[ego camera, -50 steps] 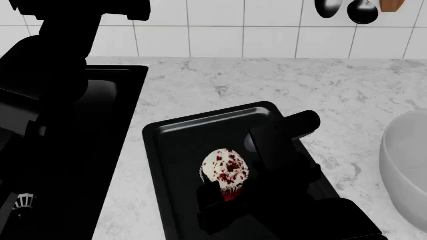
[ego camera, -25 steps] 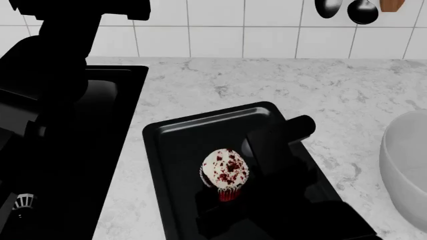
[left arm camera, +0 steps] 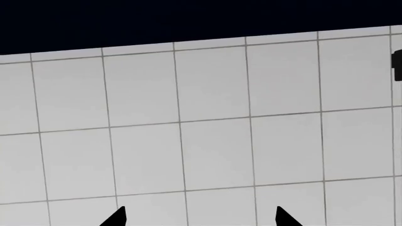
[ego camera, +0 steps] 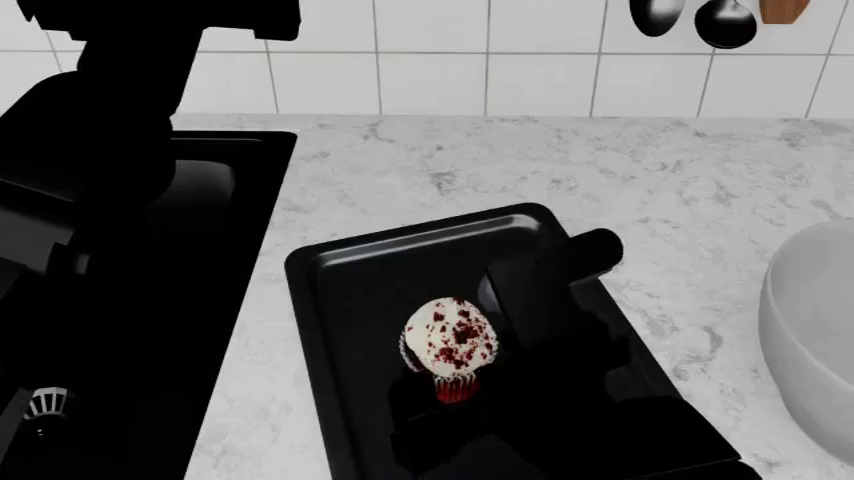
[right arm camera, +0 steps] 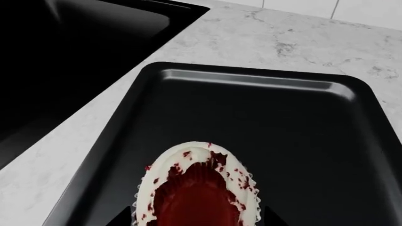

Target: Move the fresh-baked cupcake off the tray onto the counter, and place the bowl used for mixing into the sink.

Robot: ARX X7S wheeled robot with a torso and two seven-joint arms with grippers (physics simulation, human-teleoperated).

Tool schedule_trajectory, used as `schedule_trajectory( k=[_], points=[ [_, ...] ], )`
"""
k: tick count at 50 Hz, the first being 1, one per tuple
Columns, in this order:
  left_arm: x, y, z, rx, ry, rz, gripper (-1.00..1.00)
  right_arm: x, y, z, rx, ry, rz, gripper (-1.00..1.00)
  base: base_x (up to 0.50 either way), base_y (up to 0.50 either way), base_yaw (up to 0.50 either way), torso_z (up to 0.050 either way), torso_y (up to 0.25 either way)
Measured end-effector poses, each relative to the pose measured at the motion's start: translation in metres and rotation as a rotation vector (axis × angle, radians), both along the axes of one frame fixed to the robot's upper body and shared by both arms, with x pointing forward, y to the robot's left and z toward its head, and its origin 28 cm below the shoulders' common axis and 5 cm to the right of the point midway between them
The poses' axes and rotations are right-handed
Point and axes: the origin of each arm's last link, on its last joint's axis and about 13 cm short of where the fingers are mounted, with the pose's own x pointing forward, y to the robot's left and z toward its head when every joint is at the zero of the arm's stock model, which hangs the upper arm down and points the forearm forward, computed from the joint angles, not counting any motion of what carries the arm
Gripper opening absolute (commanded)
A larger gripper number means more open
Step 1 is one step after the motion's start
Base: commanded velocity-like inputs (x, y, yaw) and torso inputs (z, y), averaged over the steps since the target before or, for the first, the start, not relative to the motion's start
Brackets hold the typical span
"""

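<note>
Cupcake (ego camera: 451, 346): on tray (ego camera: 360, 300), tilted, between right hand (ego camera: 447, 415) fingertips; grip contact unclear. Tray on worktop (ego camera: 441, 170) beside sink (ego camera: 214, 200). Left hand (left arm camera: 199, 217): fingers apart, facing tiles (left arm camera: 207, 141).

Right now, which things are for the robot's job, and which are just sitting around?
For the job:
- cupcake, on the tray
- counter
- bowl, at the counter's right edge
- sink
- right end effector, around the cupcake

Just there:
- hanging utensils on the tiled wall
- left end effector, facing that wall
</note>
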Motion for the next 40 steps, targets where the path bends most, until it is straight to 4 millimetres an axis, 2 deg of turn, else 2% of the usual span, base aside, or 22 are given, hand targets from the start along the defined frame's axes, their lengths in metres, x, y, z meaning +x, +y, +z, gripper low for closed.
schedule_trajectory(
  k=[1, 18, 40],
  points=[
    [0.0, 0.0, 0.0, 0.0, 0.0, 0.0, 1.0, 0.0, 0.0, 0.0, 0.0, 0.001, 0.0, -1.0, 0.0, 0.0, 0.0, 0.0, 0.0],
    [0.0, 0.0, 0.0, -0.001, 0.0, -0.003, 1.0, 0.002, 0.0, 0.004, -0.012, -0.014, -0.025, -1.0, 0.0, 0.0, 0.0, 0.0, 0.0],
    [0.0, 0.0, 0.001, -0.009, -0.001, -0.009, 1.0, 0.014, -0.004, 0.042, -0.065, -0.183, -0.13, -1.0, 0.0, 0.0, 0.0, 0.0, 0.0]
  ],
)
